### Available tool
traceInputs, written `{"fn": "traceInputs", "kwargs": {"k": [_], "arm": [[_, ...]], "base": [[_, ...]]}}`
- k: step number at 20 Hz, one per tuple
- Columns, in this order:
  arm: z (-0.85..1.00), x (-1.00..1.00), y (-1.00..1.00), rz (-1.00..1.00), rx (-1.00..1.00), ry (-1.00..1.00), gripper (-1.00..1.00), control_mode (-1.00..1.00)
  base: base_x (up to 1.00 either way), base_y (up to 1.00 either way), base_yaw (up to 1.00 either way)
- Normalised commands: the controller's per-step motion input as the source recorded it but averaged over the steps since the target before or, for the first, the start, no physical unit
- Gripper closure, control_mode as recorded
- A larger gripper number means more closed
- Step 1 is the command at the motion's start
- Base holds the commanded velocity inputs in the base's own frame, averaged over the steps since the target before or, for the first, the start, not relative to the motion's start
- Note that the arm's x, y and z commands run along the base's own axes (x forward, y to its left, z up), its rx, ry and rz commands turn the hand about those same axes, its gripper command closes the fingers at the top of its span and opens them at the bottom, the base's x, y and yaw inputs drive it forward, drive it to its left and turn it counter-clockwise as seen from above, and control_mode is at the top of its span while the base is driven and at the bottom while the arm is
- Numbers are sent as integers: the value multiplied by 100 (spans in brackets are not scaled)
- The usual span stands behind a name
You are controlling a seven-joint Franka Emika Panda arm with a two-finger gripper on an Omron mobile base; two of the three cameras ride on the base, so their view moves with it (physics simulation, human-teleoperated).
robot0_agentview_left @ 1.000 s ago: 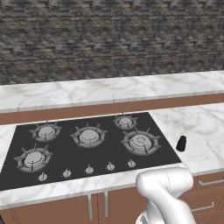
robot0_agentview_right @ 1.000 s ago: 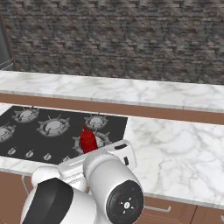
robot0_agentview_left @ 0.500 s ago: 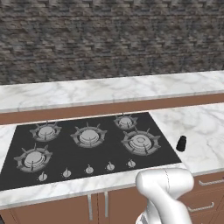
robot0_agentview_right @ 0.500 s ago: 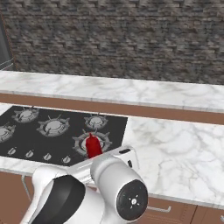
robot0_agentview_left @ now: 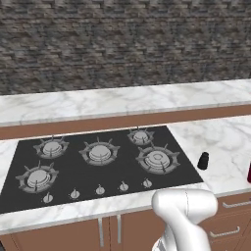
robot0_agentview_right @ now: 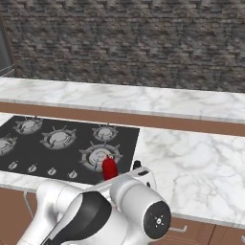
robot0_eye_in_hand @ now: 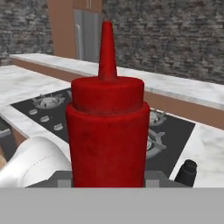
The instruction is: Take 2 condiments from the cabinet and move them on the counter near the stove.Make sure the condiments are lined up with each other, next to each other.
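Slim red squeeze bottle [robot0_eye_in_hand: 107, 127] clamped in gripper [robot0_eye_in_hand: 108, 177], centre frame. Small squat black shaker [robot0_agentview_left: 203, 160] already on white marble counter [robot0_agentview_left: 230, 142], right of black stove [robot0_agentview_left: 98, 164]. Next: set down upright just beside shaker, aligned.

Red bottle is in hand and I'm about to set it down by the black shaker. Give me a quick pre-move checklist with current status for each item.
1. Red squeeze bottle held in the tool: ok, it stands upright right in front of the hand camera, with the tool shut on it.
2. Black shaker bottle already on the counter: ok, upright, just right of the stove.
3. Bare counter next to the shaker for the second bottle: ok, open marble to its right and behind it.
4. Red bottle over the drop spot: not ok, in the right base view it sits in front of the stove's corner.
5. Fingertips' contact on the bottle: cannot tell, hidden behind it.
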Motion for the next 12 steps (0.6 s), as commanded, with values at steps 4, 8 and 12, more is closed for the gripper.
{"fn": "traceInputs", "kwargs": {"k": [4,8,12], "arm": [[-31,18,0,0,12,-3,100,-100],[-26,21,0,0,12,-3,100,-100],[-30,28,0,0,9,0,100,-100]], "base": [[0,0,0],[0,0,0],[0,0,0]]}}
